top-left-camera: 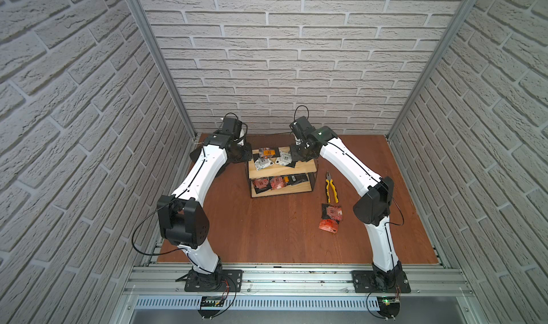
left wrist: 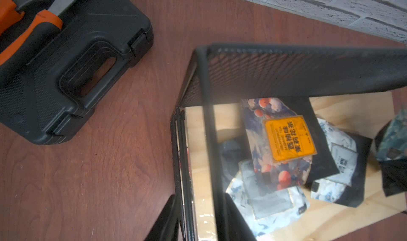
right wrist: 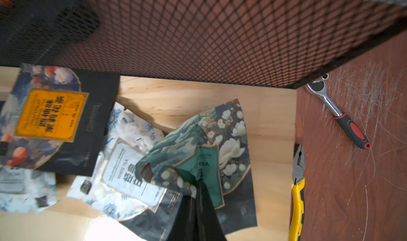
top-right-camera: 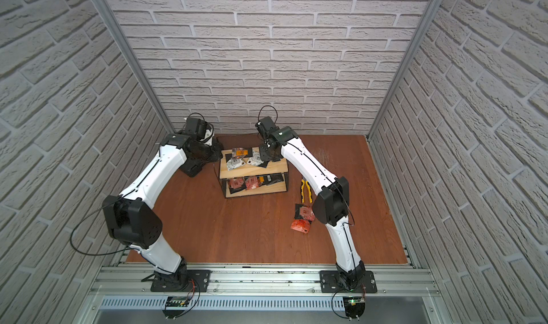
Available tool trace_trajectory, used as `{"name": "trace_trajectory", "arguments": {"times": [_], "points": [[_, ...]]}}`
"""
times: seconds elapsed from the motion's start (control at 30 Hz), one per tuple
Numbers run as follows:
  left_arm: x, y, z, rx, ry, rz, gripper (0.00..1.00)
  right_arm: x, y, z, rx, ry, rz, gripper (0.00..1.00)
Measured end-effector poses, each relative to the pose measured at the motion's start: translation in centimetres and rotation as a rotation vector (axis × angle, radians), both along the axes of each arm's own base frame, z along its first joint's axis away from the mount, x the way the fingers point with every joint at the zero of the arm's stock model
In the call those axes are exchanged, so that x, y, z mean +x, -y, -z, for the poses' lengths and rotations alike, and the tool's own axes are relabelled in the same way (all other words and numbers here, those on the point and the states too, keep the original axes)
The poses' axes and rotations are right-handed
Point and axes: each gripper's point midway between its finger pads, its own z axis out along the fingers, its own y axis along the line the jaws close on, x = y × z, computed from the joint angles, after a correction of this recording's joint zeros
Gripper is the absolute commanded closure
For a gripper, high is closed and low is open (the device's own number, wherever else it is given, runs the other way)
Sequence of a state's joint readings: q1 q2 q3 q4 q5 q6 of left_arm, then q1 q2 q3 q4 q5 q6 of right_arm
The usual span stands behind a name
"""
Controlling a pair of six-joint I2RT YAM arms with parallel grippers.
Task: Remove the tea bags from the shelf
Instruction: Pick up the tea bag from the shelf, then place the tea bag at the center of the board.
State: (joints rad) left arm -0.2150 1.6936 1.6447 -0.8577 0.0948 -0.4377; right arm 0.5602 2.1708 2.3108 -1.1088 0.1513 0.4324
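The right jaws are pinched shut on a crumpled fold of the teal tea bag, low in the middle of the right wrist view. It sits on the top board of the shelf, at that board's right end in both top views. The left jaws look narrow, closed either side of the shelf's wire side frame at the bottom of the left wrist view, seemingly bracing it.

Most of the tea bags lie heaped on the top tier, with more on the lower one. A few are already down on the table, below the yellow pliers.

What worries me is the grip: only a bunched edge of slick foil is caught, so the bag could slide free on the way up and drop back. It also overlaps the white tea bag, which might get dragged off the front edge. The mesh back is close behind, so a careless lift could snag it. If the left hold slips, the light shelf could shift.
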Motion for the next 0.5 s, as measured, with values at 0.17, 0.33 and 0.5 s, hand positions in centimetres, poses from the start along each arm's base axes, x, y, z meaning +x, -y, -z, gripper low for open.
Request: {"name": "trace_trajectory", "arguments": {"times": [0.17,0.33,0.5], "points": [[0.0,0.0,0.0,0.0,0.001,-0.001,0.66,-0.8,0.1,-3.9,0.062,0.061,-0.003,0.97],[0.0,0.0,0.0,0.0,0.0,-0.001,0.66,-3.1,0.1,-6.7,0.12,0.099,-0.038,0.97],[0.1,0.0,0.0,0.0,0.0,0.0,0.66,-8.1,0.1,-6.9,0.155,0.09,-0.112,0.97]]}}
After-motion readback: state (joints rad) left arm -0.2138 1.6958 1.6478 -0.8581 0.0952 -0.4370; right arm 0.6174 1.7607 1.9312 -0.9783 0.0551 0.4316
